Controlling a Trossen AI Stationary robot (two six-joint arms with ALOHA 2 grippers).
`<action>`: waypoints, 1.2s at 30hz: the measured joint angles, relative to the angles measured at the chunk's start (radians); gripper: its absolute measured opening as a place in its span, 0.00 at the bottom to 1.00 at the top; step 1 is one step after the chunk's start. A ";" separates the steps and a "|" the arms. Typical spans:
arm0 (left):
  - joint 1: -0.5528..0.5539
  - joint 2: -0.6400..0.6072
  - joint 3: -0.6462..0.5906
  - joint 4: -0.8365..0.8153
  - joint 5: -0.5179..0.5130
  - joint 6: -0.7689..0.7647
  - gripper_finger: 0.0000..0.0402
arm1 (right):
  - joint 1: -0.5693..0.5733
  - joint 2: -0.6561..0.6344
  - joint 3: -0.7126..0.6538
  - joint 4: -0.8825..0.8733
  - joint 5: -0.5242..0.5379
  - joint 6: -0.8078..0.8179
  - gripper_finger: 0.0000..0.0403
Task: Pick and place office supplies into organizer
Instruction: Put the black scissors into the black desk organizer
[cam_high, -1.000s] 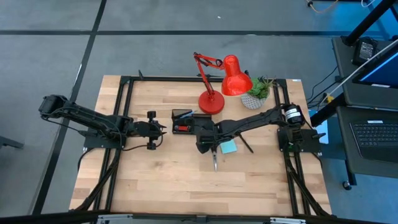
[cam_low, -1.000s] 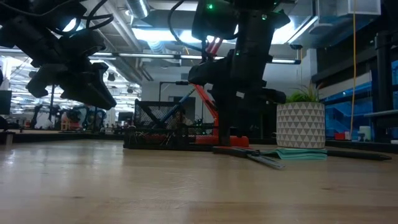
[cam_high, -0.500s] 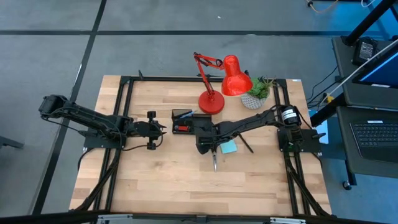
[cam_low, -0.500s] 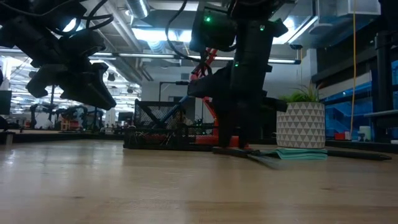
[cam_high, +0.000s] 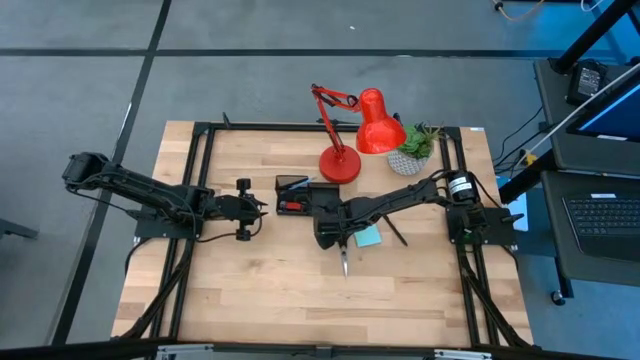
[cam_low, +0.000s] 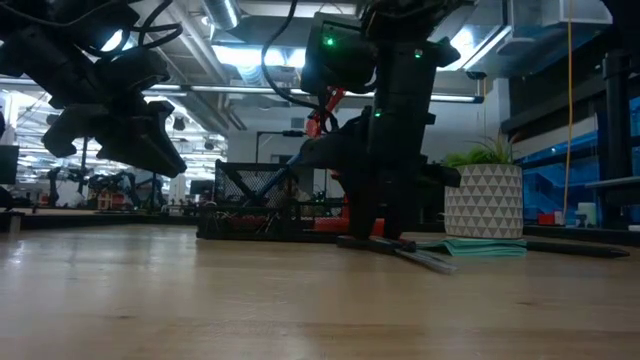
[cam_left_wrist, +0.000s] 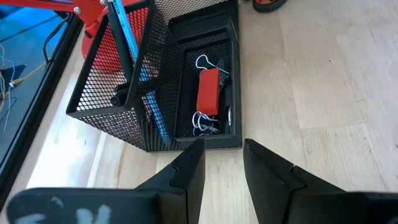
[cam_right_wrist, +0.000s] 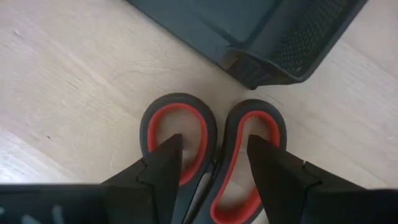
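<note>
The right tool (cam_right_wrist: 211, 163) straddles the scissors (cam_right_wrist: 214, 140) beside the organizer (cam_right_wrist: 267, 37), fingers spread; closing off-centre could skid them away.

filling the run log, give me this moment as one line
right gripper: open, astride scissors handles on table | left gripper: open, waiting by organizer | scissors: not lifted

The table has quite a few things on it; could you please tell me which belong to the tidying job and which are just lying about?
Part of the job:
- scissors, under the open right gripper
- organizer, holding a red block and clips
- sticky-note pad
- black pen

Just lying about:
- red desk lamp
- potted plant
</note>
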 joint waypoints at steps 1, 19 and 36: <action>0.000 0.000 0.000 0.000 0.000 0.000 0.26 | 0.000 0.000 0.000 0.000 0.000 0.000 0.46; 0.000 0.000 0.000 0.000 0.000 0.000 0.26 | 0.000 0.001 -0.003 0.000 0.002 -0.030 0.46; 0.000 0.000 0.000 0.000 0.000 0.000 0.26 | -0.001 0.001 -0.003 -0.001 0.007 -0.081 0.16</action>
